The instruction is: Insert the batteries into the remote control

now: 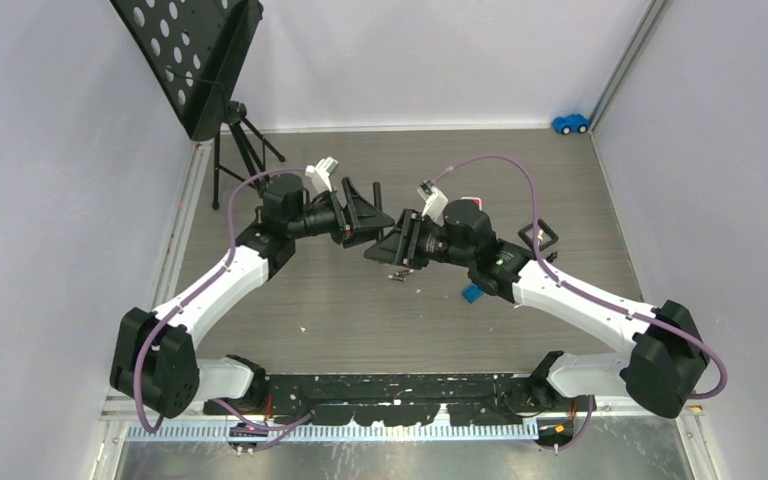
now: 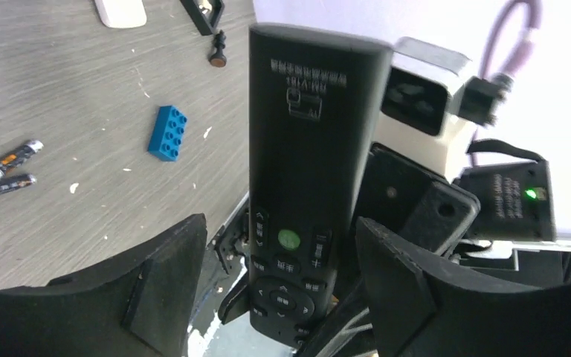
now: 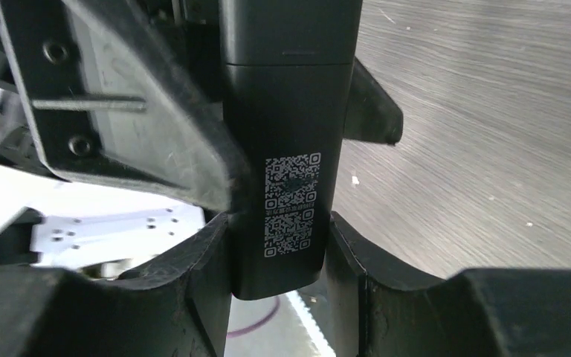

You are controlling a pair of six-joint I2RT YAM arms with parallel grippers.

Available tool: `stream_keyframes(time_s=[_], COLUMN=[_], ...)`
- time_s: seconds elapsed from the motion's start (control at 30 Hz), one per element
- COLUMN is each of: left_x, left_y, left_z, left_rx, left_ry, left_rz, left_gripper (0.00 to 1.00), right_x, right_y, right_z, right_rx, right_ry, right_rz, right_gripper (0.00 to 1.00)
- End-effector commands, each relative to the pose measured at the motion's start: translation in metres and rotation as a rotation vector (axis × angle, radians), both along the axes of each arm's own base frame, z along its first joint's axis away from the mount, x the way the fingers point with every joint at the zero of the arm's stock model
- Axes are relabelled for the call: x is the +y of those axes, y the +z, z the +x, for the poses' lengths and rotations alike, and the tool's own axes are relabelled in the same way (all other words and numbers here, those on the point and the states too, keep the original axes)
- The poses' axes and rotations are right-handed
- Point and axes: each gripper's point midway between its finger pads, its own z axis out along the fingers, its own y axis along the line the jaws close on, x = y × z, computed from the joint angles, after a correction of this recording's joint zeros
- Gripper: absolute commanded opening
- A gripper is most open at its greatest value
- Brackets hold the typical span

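The black remote control [image 2: 305, 171] hangs above the table between the two arms, and the left wrist view shows its button side. My left gripper [image 2: 279, 286] is open, with a gap between each finger and the remote. The right wrist view shows the remote's back [image 3: 286, 149] with a QR label. My right gripper [image 3: 279, 253] is shut on that end, both pads against its sides. Two dark batteries [image 2: 9, 171] with silver ends lie on the table, seen from above as batteries [image 1: 397, 274] just below the grippers. From above, left gripper [image 1: 365, 215] and right gripper [image 1: 390, 245] meet mid-table.
A blue block [image 2: 168, 132] lies near the batteries, under my right arm as block [image 1: 471, 293]. A white object [image 2: 121, 11] and a small black piece [image 2: 218, 52] lie farther off. A music stand [image 1: 200, 60] stands back left, a blue toy car [image 1: 570, 123] back right.
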Motion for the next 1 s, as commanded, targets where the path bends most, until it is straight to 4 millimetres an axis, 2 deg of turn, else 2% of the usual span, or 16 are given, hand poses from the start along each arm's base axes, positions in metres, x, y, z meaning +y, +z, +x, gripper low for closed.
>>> stream_keyframes(time_s=[0.0, 0.13, 0.23, 0.4, 0.47, 0.8, 0.87, 0.93, 0.97], left_x=[0.01, 0.017, 0.019, 0.021, 0.022, 0.024, 0.021, 0.018, 0.017], left_y=[0.02, 0.014, 0.012, -0.011, -0.017, -0.02, -0.017, -0.014, -0.013], left_z=[0.001, 0.004, 0.003, 0.001, -0.001, -0.006, -0.007, -0.008, -0.009], left_rx=[-0.121, -0.116, -0.11, -0.051, -0.033, -0.017, -0.02, -0.036, -0.048], left_ry=[0.034, 0.079, 0.087, 0.062, 0.054, 0.048, 0.033, 0.01, 0.001], left_rz=[0.079, 0.137, 0.155, 0.222, 0.238, 0.243, 0.22, 0.192, 0.186], left_gripper=[0.76, 0.76, 0.72, 0.54, 0.5, 0.29, 0.23, 0.08, 0.0], right_x=[-0.02, -0.029, -0.032, -0.034, -0.032, -0.021, -0.019, -0.015, -0.013], right_y=[-0.02, -0.03, -0.032, -0.036, -0.039, -0.042, -0.041, -0.041, -0.04], right_z=[-0.002, -0.001, 0.0, 0.008, 0.009, 0.003, 0.003, 0.001, -0.001], right_rx=[-0.156, -0.235, -0.307, -0.406, -0.436, -0.521, -0.521, -0.506, -0.497], right_ry=[0.006, 0.0, -0.001, 0.002, 0.019, 0.107, 0.102, 0.104, 0.11], right_rz=[-0.33, -0.483, -0.591, -0.756, -0.802, -0.835, -0.82, -0.797, -0.784], right_gripper=[0.24, 0.23, 0.23, 0.23, 0.23, 0.23, 0.23, 0.26, 0.35])
